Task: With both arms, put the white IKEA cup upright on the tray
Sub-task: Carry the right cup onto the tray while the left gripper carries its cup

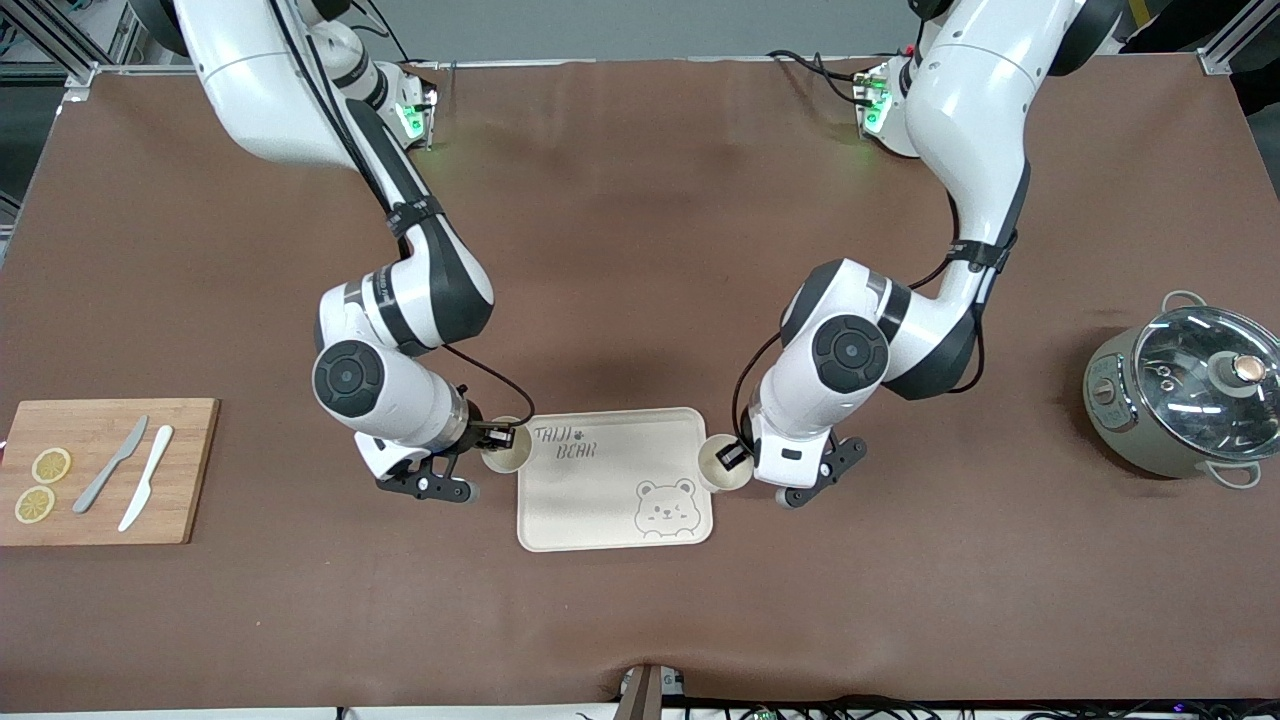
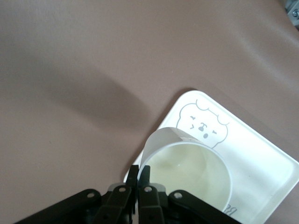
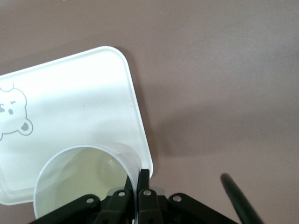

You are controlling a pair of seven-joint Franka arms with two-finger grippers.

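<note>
Two white cups are held upright in the air, one at each short end of the cream tray [image 1: 600, 490] with "TAIJI BEAR" lettering. My right gripper [image 1: 497, 437] is shut on the wall of the cup [image 1: 506, 450] at the lettering corner, toward the right arm's end. The right wrist view shows the gripper [image 3: 140, 175] pinching the cup's rim [image 3: 84, 184] over the tray's edge [image 3: 135, 107]. My left gripper [image 1: 731, 457] is shut on the wall of the other cup [image 1: 720, 468], beside the bear drawing. The left wrist view shows the gripper [image 2: 141, 171], the cup [image 2: 191, 172] and the tray [image 2: 261, 154].
A wooden cutting board [image 1: 180, 440] with two lemon slices [image 1: 42, 484], a grey knife [image 1: 110, 464] and a white knife [image 1: 146, 490] lies toward the right arm's end. A grey pot with a glass lid [image 1: 1190, 400] stands toward the left arm's end.
</note>
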